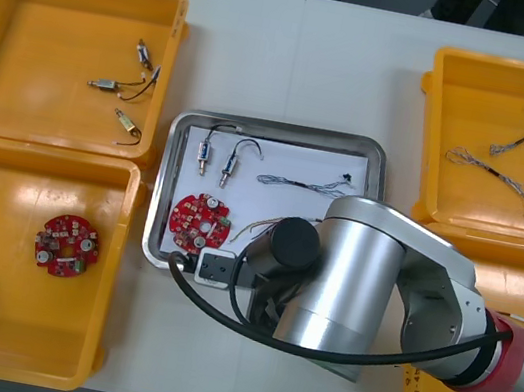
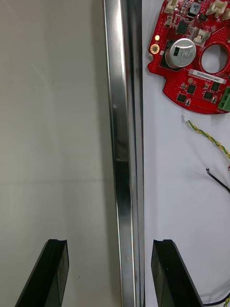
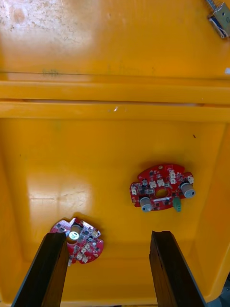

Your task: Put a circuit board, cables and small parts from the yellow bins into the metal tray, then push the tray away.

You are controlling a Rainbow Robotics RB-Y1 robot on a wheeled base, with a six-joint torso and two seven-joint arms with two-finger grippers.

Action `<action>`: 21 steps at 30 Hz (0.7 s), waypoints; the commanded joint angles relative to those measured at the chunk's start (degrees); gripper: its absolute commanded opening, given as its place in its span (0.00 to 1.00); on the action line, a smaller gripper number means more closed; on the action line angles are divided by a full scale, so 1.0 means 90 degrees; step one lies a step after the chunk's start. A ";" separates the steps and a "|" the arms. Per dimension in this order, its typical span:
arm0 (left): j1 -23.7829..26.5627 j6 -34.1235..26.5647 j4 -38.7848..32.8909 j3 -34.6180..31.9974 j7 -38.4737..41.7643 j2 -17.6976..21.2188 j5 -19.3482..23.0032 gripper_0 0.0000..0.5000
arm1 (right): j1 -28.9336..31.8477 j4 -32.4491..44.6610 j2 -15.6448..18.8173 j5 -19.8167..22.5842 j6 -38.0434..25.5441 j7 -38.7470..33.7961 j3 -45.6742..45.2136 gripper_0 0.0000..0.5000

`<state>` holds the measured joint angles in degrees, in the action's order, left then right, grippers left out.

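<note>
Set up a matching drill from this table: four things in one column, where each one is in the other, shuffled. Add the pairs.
Things:
1. right gripper
2. left gripper
3. pair of twisted cables
4. three small metal parts

Places:
a. in the far left bin
b. open, astride the metal tray rim
c. in the far right bin
d. open, above the near left bin

Pairs: 1-b, 2-d, 3-c, 4-a

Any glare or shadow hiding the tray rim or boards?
Right wrist view: the metal tray's rim shines in streaks, straddled by the open right gripper. Left wrist view: glare patch on the yellow bin floor, also catching the lower-left circuit board, left gripper open above. Front view: even light.
</note>
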<state>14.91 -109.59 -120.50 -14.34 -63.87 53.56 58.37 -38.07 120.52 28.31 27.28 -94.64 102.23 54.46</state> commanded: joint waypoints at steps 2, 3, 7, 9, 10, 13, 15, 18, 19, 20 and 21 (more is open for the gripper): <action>-0.0260 -0.0045 -0.0303 -0.0262 -0.0403 0.0142 0.0047 1.00 | -0.0340 -0.0227 -0.0245 -0.0121 0.0232 0.0077 0.0258 1.00; -0.0279 -0.0045 -0.0322 -0.0262 -0.0403 0.0142 0.0047 1.00 | -0.0369 -0.0295 -0.0255 -0.0121 0.0272 0.0057 0.0287 1.00; -0.0367 -0.0045 -0.0390 -0.0262 -0.0403 0.0113 0.0047 1.00 | -0.0389 -0.0442 -0.0265 -0.0130 0.0398 0.0047 0.0365 1.00; -0.0426 -0.0045 -0.0429 -0.0262 -0.0403 0.0084 0.0038 1.00 | -0.0418 -0.0588 -0.0226 -0.0169 0.0555 0.0028 0.0482 1.00; -0.0435 -0.0045 -0.0439 -0.0262 -0.0403 0.0064 0.0028 1.00 | -0.0438 -0.0627 -0.0216 -0.0179 0.0623 0.0018 0.0521 1.00; -0.0445 -0.0045 -0.0449 -0.0262 -0.0403 -0.0014 -0.0040 1.00 | -0.0477 -0.0793 -0.0216 -0.0228 0.0789 -0.0031 0.0687 1.00; -0.0445 -0.0045 -0.0449 -0.0262 -0.0423 -0.0082 -0.0128 1.00 | -0.0477 -0.0881 -0.0226 -0.0238 0.0867 -0.0070 0.0746 1.00; -0.0445 -0.0045 -0.0449 -0.0262 -0.0442 -0.0131 -0.0236 1.00 | -0.0477 -0.0911 -0.0226 -0.0306 0.0877 -0.0099 0.0834 1.00; -0.0445 -0.0045 -0.0449 -0.0262 -0.0452 -0.0151 -0.0275 1.00 | -0.0477 -0.0911 -0.0226 -0.0384 0.0877 -0.0109 0.0892 1.00; -0.0445 -0.0045 -0.0439 -0.0262 -0.0472 -0.0160 -0.0294 1.00 | -0.0477 -0.0911 -0.0226 -0.0423 0.0887 -0.0119 0.0922 1.00; -0.0445 -0.0045 -0.0439 -0.0262 -0.0482 -0.0180 -0.0324 1.00 | -0.0477 -0.0911 -0.0226 -0.0531 0.0887 -0.0138 0.0970 1.00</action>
<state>11.68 -109.60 -122.79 -14.72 -63.87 53.00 56.68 -40.62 111.76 27.31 24.33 -87.29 102.19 61.35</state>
